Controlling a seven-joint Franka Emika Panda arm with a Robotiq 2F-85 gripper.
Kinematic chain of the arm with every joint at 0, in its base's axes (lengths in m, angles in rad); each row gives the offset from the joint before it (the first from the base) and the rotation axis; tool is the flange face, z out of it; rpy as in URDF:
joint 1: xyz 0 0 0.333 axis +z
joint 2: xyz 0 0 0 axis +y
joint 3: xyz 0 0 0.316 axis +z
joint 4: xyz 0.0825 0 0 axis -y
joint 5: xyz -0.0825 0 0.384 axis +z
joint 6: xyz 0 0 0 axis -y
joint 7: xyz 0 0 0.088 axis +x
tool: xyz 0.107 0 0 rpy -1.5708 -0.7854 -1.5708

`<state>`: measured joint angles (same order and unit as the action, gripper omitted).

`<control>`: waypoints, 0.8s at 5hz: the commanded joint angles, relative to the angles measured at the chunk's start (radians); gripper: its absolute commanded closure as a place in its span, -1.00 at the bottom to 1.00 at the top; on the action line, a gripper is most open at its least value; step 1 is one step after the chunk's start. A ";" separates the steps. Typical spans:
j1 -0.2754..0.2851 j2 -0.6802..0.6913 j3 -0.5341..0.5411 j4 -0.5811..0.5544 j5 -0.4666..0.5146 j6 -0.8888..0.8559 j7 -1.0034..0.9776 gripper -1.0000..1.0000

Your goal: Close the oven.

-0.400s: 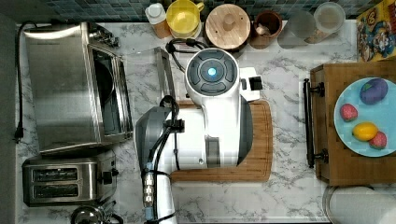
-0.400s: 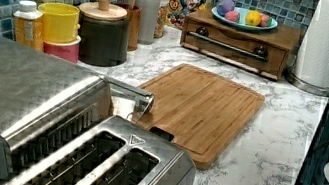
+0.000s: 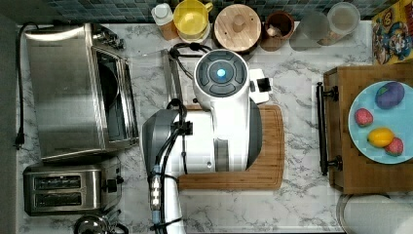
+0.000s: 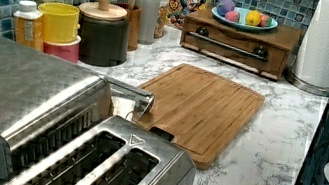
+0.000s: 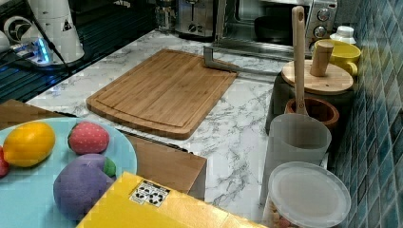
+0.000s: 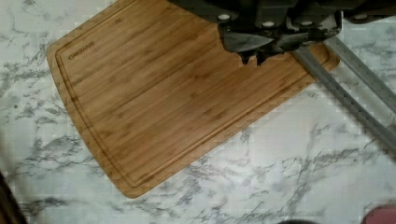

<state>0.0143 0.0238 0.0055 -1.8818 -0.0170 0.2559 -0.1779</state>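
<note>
The oven [image 3: 73,92] is seen at the upper left of the top view, on the marble tabletop [image 3: 302,78], with its glass door [image 3: 151,73] dropped open and lying flat toward the frame's centre. The door's silver bar handle [image 3: 171,75] is found just beside the upper left corner of the bamboo cutting board [image 3: 270,146]. In the right view the oven's dark interior is shown at the upper centre of the frame.

The white arm [image 3: 219,122] is seen across the middle of the top view, over the cutting board. In the wrist view, the end effector [image 6: 254,56] is seen at the upper centre of the frame above the board's edge, near the handle bar; its dark fingertips [image 6: 246,57] appear pressed close together, with nothing pinched between them.

A two-slot toaster [image 3: 68,189] is placed at the lower left of the top view, just beside the oven.
</note>
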 commanded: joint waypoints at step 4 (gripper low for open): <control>-0.106 0.276 -0.032 0.161 0.729 0.107 -1.083 1.00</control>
<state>-0.0678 0.3445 -0.0532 -1.8623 0.6489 0.3738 -1.2158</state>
